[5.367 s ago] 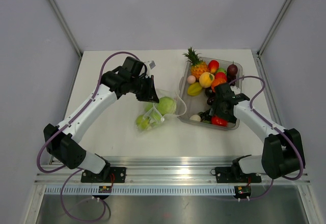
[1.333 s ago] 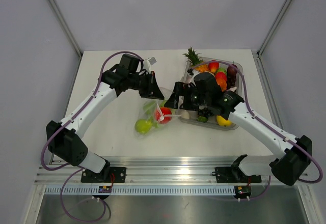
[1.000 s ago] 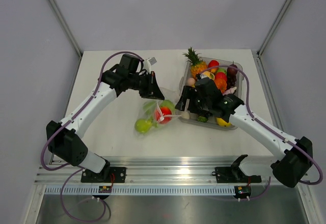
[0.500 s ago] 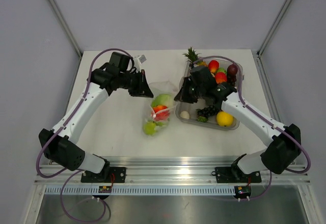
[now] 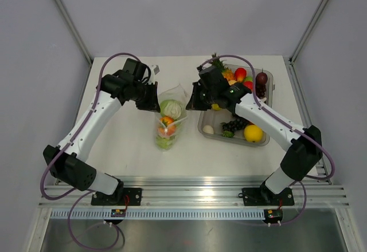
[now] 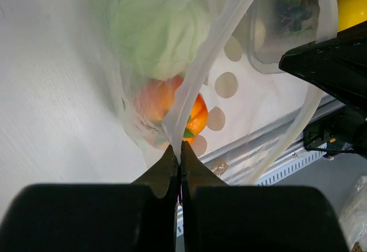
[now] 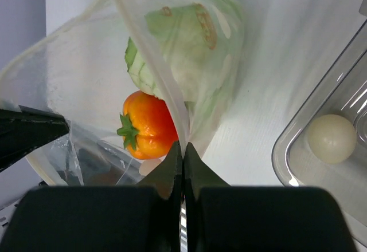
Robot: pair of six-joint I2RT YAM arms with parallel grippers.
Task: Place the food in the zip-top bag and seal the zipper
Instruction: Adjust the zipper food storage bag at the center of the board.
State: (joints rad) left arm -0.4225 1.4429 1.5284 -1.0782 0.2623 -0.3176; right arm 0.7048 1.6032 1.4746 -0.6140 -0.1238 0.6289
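The zip-top bag (image 5: 167,127) hangs between both grippers over the table. Inside it lie a pale green cabbage (image 5: 170,109), an orange pepper (image 5: 167,121) and a green apple (image 5: 164,143). My left gripper (image 5: 152,101) is shut on the bag's left mouth edge; in the left wrist view its tips (image 6: 178,146) pinch the zipper strip (image 6: 215,51). My right gripper (image 5: 192,103) is shut on the right mouth edge, its tips (image 7: 182,146) clamping the strip (image 7: 153,63) beside the pepper (image 7: 146,123) and cabbage (image 7: 189,57).
A rigid clear tray (image 5: 201,127) stands right of the bag, holding a yellow fruit (image 5: 253,133), dark grapes (image 5: 232,125), a white ball (image 5: 209,129), red pieces (image 5: 240,73) and a dark plum (image 5: 261,79). The right arm crosses above the tray's back.
My right gripper left the tray, swung left to the bag's mouth and shut on its edge. The left gripper moved a little left with the bag, which now hangs between both.
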